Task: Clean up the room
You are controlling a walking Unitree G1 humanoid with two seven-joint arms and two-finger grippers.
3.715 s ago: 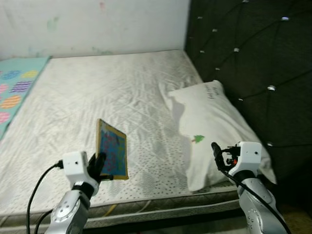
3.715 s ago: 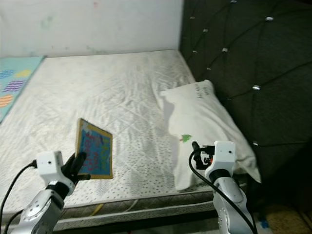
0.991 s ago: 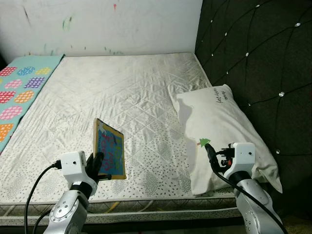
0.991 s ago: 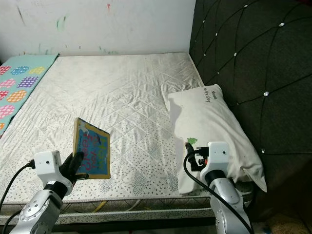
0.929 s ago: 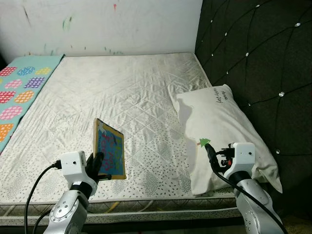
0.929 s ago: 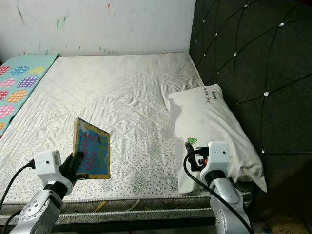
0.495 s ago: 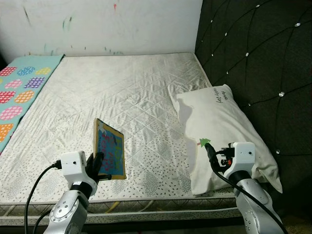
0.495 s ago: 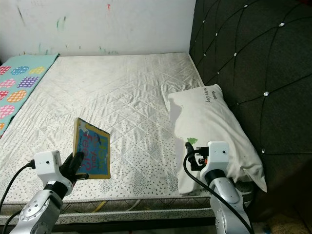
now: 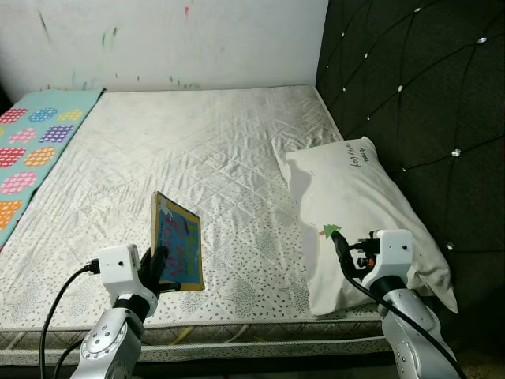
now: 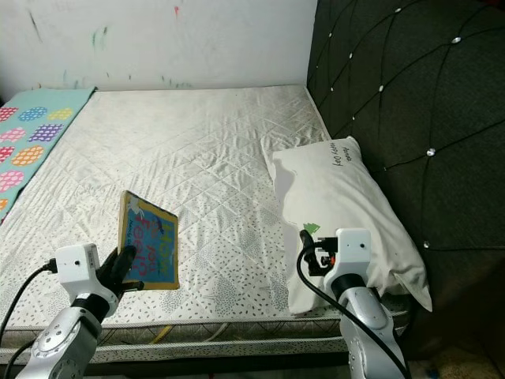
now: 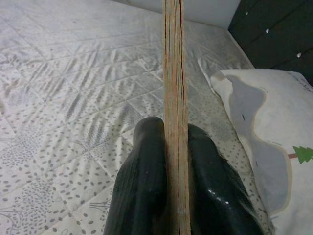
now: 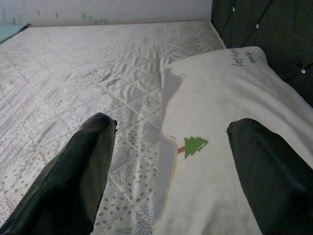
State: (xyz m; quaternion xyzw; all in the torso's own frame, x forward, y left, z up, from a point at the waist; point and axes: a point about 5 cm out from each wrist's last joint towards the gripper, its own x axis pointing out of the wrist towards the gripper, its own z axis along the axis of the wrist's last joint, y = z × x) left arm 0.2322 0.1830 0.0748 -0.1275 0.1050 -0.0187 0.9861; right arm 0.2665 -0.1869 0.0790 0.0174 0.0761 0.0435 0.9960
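Note:
A thin picture book [image 9: 177,241] with a blue cover and yellow border stands upright in my left gripper [image 9: 160,264], held above the near edge of the bed. In the left wrist view both black fingers [image 11: 146,176] press the book's covers. My right gripper [image 9: 345,251] hovers open at the near end of a white pillow [image 9: 359,205] with a small green tree print [image 12: 194,144]. Its two fingers [image 12: 83,166] stand wide apart with nothing between them.
The white quilted mattress [image 9: 205,150] spans the view. A black tufted headboard [image 9: 418,103] runs along the right. A teal mat with coloured dots [image 9: 31,150] lies at the left edge. A white wall [image 9: 158,39] with paint marks closes the far side.

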